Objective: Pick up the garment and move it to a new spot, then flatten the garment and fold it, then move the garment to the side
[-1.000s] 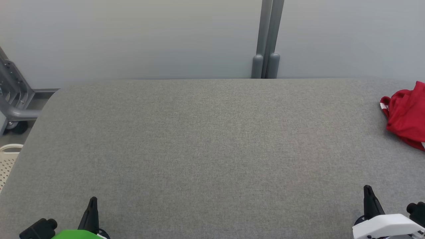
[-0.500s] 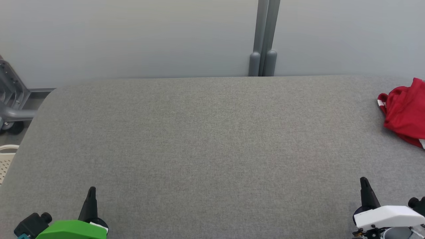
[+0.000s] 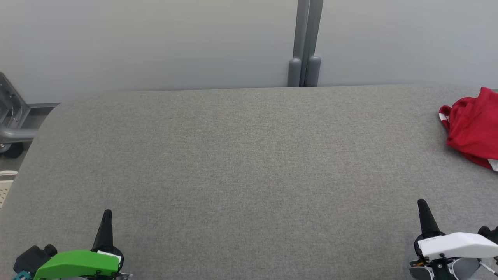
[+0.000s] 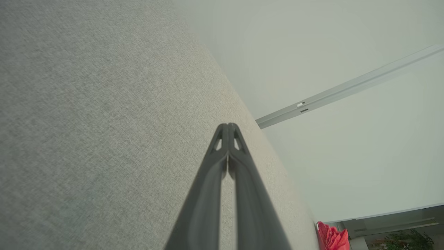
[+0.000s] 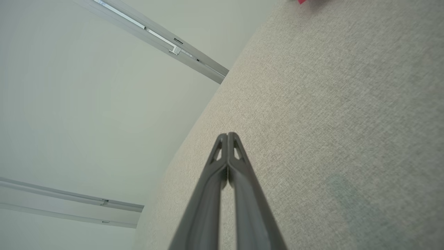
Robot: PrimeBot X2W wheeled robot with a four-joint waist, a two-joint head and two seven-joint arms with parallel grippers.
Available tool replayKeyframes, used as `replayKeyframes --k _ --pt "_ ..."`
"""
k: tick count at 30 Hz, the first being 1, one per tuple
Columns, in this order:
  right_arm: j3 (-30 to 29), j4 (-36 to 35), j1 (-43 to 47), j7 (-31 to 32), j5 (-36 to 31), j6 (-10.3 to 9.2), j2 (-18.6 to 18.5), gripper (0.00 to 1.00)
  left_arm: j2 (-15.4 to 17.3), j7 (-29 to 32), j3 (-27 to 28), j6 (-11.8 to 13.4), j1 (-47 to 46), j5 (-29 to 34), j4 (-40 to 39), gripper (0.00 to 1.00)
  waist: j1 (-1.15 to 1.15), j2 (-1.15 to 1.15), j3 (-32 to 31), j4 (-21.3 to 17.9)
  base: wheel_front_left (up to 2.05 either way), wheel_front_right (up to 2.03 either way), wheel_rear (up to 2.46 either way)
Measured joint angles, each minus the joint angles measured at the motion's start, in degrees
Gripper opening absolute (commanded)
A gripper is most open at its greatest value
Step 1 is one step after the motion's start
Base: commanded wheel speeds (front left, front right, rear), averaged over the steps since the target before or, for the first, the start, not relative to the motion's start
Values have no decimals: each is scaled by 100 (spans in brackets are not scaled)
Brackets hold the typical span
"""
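The bench (image 3: 249, 163) is topped with grey woven fabric, flat and unwrinkled; its far edge runs straight from left to right, and its far left corner is rounded; a red garment (image 3: 470, 128) lies crumpled in a heap directly on the fabric at the right side, nearer the far edge than the near one; the head view's right border cuts it off; white trim shows at its left end and at its near right corner.

Red garment (image 3: 470, 128) with white trim, grey woven table (image 3: 233, 155), pale grey wall (image 3: 155, 39)
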Motion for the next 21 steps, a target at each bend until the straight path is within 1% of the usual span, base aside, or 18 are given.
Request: replayKeyframes --k 21 --pt "107 -67 -226 310 1336 0 -37 0 -159 301 211 -1 -159 -999 -170 0 0 0 78 -112 0 0 0"
